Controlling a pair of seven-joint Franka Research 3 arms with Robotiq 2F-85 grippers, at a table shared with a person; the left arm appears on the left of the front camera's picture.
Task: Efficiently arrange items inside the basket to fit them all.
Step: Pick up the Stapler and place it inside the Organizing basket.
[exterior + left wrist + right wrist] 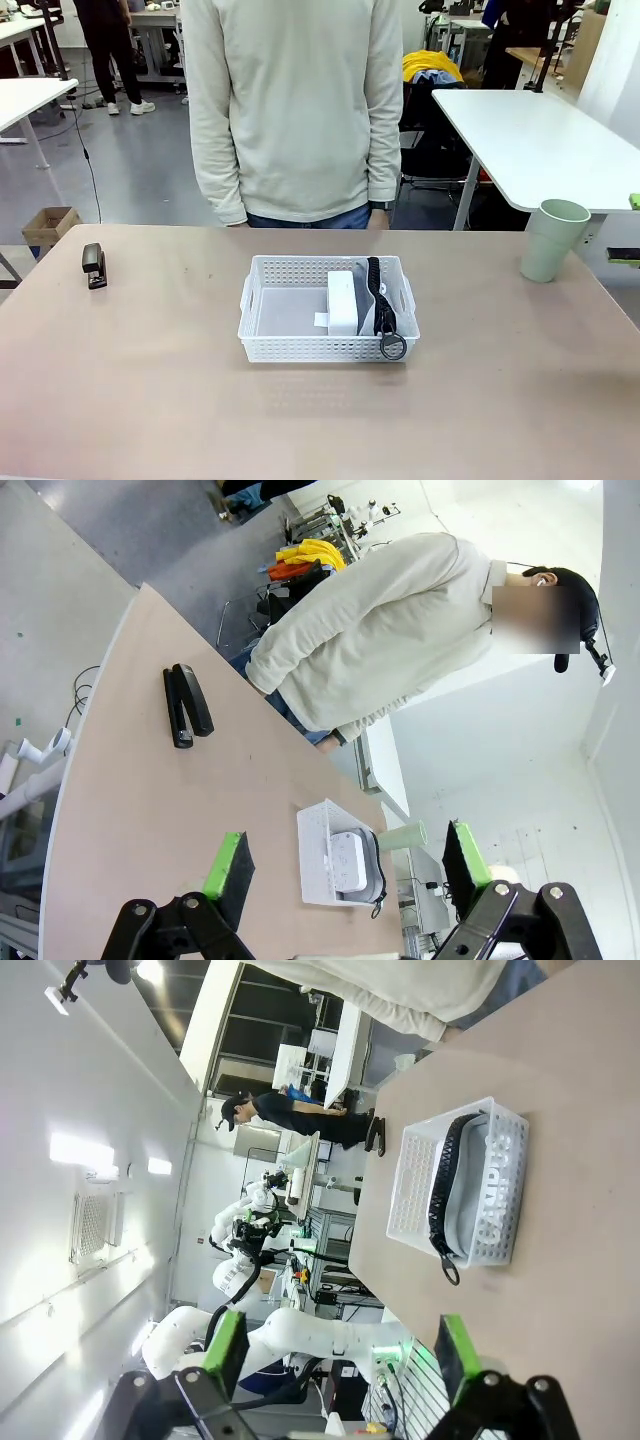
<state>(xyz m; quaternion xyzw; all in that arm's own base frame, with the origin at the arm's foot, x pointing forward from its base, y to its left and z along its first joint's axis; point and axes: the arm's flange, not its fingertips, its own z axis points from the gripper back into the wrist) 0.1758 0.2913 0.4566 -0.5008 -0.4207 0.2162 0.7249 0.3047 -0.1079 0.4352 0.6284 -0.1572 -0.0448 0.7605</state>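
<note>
The white basket [300, 348] sits mid-table. Inside it, on its right half, a white rounded box [342, 300] stands beside the grey pouch [368, 305] with its black strap. The small black stapler [94, 266] lies on the table at far left. The pale green cup [553, 240] stands upright at far right. My left gripper [345, 860] is open high above the table, with the stapler [186, 705], the basket [312, 832] and the cup [400, 837] below. My right gripper [340, 1352] is open too, well away from the basket [415, 1175] and pouch [485, 1195].
A person in a cream sweater [295, 110] stands at the far edge, arms at the sides. The basket's left half is bare. Wide free tabletop [150, 400] surrounds the basket. White tables stand behind.
</note>
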